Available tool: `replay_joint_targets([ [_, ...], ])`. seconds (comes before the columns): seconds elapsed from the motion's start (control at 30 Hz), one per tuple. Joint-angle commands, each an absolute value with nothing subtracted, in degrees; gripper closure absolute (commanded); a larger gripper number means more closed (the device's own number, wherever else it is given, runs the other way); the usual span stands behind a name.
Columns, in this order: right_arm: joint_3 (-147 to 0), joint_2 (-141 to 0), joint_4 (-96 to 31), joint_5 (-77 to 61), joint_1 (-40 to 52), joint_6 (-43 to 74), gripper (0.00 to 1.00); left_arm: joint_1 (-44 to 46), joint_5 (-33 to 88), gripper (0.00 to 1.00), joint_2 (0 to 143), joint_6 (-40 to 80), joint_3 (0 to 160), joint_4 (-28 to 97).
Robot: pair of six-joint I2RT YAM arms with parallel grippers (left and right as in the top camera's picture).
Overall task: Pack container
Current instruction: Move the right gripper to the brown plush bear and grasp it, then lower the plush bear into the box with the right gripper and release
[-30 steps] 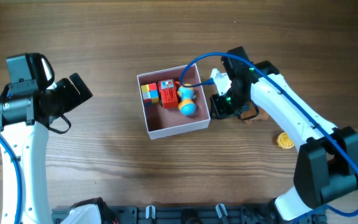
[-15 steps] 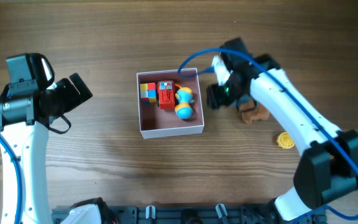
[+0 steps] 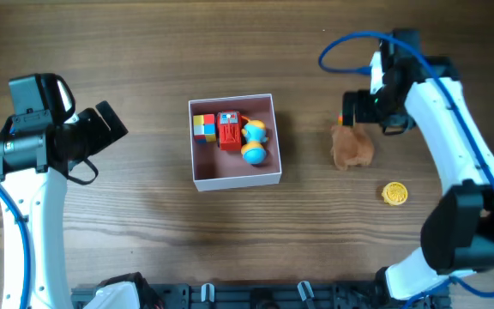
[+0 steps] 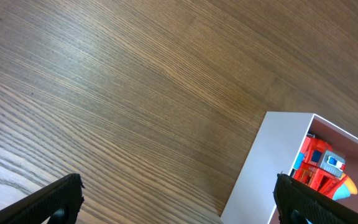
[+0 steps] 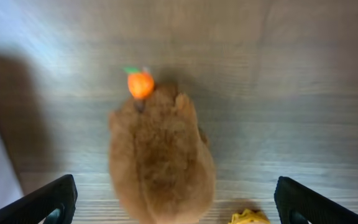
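Observation:
The container [image 3: 235, 178], a white-walled square box with a dull pink inside, sits mid-table. It holds a coloured cube [image 3: 204, 127], a red toy [image 3: 229, 130] and a blue and yellow toy [image 3: 256, 142]. To its right lies a brown furry toy [image 3: 351, 146] with a small orange piece [image 5: 140, 84] at its top end. My right gripper [image 3: 356, 112] hovers open just above the furry toy [image 5: 163, 162], its fingers wide on either side and nothing between them. My left gripper [image 3: 114, 129] stays open at the far left, facing the container's wall [image 4: 272, 168] and the red toy [image 4: 319, 165].
A small yellow toy [image 3: 394, 194] lies on the wood below and right of the furry toy, and it peeks in at the bottom of the right wrist view as the yellow toy [image 5: 248, 218]. A blue cable [image 3: 341, 47] loops off the right arm.
My right gripper opened wide and pulled away from the container's right wall, up and to the right, over the furry toy. The container turned from tilted to square. Left arm still.

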State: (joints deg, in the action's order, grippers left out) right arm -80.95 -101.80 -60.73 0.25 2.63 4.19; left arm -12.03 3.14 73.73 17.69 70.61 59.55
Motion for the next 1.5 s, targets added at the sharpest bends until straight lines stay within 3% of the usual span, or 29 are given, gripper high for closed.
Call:
replay_joint_targets([
  [0.0, -78.56, -103.59, -58.87, -1.52, 2.76, 2.87, 0.00, -12.27, 4.05, 0.00, 73.95, 16.75, 70.37, 59.40],
  [0.27, -76.14, -110.65, -55.51, -2.20, 2.76, 2.96, 0.01, -12.27, 4.05, 0.00, 73.95, 16.75, 70.37, 59.40],
  [0.47, -76.14, -111.68, -55.59, -2.20, 2.76, 3.16, 0.17, -12.27, 4.05, 0.00, 73.95, 16.75, 70.37, 59.40],
  [0.73, -76.14, -111.66, -56.36, -2.17, 2.76, 3.14, 0.23, -12.27, 4.03, 0.00, 73.95, 16.73, 70.37, 59.40],
  [0.8, -76.14, -111.68, -56.49, -2.17, 2.76, 3.14, 0.37, -12.27, 4.05, 0.00, 73.95, 16.73, 70.37, 59.40],
  [0.87, -76.14, -111.68, -56.66, -2.20, 2.76, 3.11, 0.57, -12.27, 4.05, 0.00, 73.95, 16.73, 70.37, 59.40],
  [0.97, -76.14, -111.66, -56.82, -2.20, 2.76, 3.16, 0.66, -12.27, 4.03, 0.00, 73.95, 16.75, 70.37, 59.40],
  [1.07, -76.14, -111.66, -56.84, -2.17, 2.76, 3.16, 0.91, -12.27, 4.03, 0.00, 73.95, 16.75, 70.37, 59.40],
  [1.1, -76.16, -111.66, -56.82, -2.20, 2.76, 3.20, 0.94, -12.27, 4.05, 0.00, 73.95, 16.75, 70.37, 59.40],
  [1.3, -78.63, -105.49, -57.78, -3.05, 4.78, 4.40, 0.96, -12.27, 4.05, 0.00, 73.95, 16.75, 70.37, 59.40],
  [1.47, -85.86, -88.05, -57.25, -4.10, 16.95, -3.07, 0.96, -12.40, 2.50, 0.01, 73.93, 16.82, 70.37, 59.33],
])
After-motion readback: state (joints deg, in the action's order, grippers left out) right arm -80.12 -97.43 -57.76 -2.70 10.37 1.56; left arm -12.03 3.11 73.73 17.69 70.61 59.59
